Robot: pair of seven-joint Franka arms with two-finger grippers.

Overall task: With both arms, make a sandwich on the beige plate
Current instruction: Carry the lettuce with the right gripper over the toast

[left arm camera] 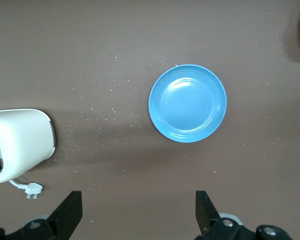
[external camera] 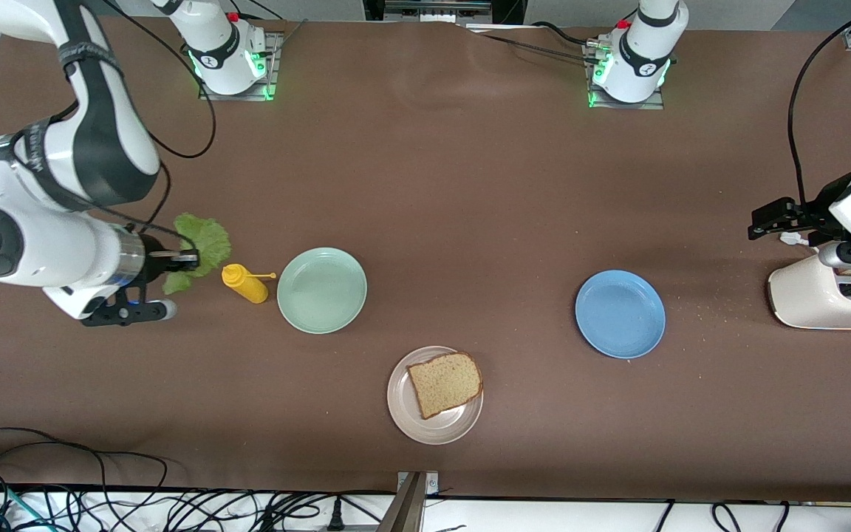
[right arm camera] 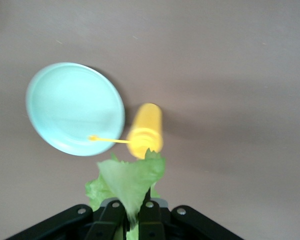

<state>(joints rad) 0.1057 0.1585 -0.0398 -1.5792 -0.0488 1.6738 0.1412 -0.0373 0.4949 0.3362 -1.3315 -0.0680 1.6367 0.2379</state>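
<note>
Three round plates on the brown desk [external camera: 470,185]: one pale beige plate [external camera: 403,410] nearest the front camera, one mint-green plate [external camera: 321,290] toward the right arm's end, one blue plate [external camera: 620,314] toward the left arm's end. On the beige plate, a single square slice of brown bread with darker crust [external camera: 445,383], lying flat and overhanging the rim a little at one corner. Just beside the green plate, one yellow squeeze bottle [external camera: 245,284] standing upright, thin nozzle tip pointing at that plate. One crinkly green lettuce leaf [external camera: 200,244] pinched in the right claw [external camera: 185,257], fingers narrowed onto it, up over the desk next to the bottle (leaf edges hanging loose around the fingers in the right wrist view). One cream-white toaster [external camera: 810,292] at the left arm's end of the desk, with a brown slice barely visible in a slot. Left claw [left arm camera: 139,212] spread wide and holding nothing, waiting above the toaster. Fine crumbs scattered between toaster and blue plate.
</note>
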